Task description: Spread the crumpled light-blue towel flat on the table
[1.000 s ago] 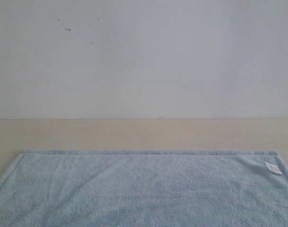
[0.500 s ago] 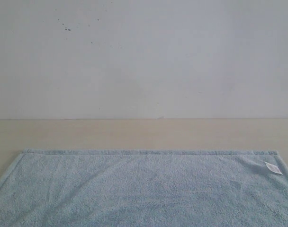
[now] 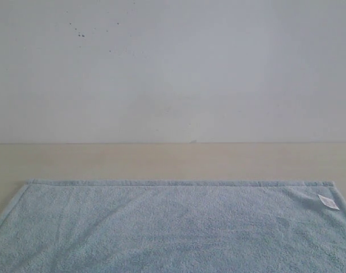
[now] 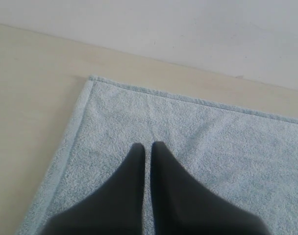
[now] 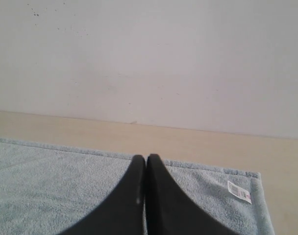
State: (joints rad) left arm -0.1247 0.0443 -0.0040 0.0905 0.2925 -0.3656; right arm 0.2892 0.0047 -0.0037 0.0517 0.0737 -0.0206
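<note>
The light-blue towel point(image 3: 173, 227) lies flat on the beige table point(image 3: 173, 162), its hemmed far edge straight and both far corners showing. A small white tag point(image 3: 328, 201) sits near its far right corner. Neither gripper appears in the exterior view. In the left wrist view my left gripper point(image 4: 148, 145) hovers over the towel point(image 4: 212, 147) near its far left corner, black fingers nearly together with nothing between them. In the right wrist view my right gripper point(image 5: 146, 157) is shut and empty above the towel point(image 5: 51, 181), with the tag point(image 5: 239, 191) off to one side.
A white speckled wall point(image 3: 173, 68) rises behind the table. A bare strip of table runs between the towel's far hem and the wall, and bare table also shows beside the towel's left edge point(image 4: 26, 112).
</note>
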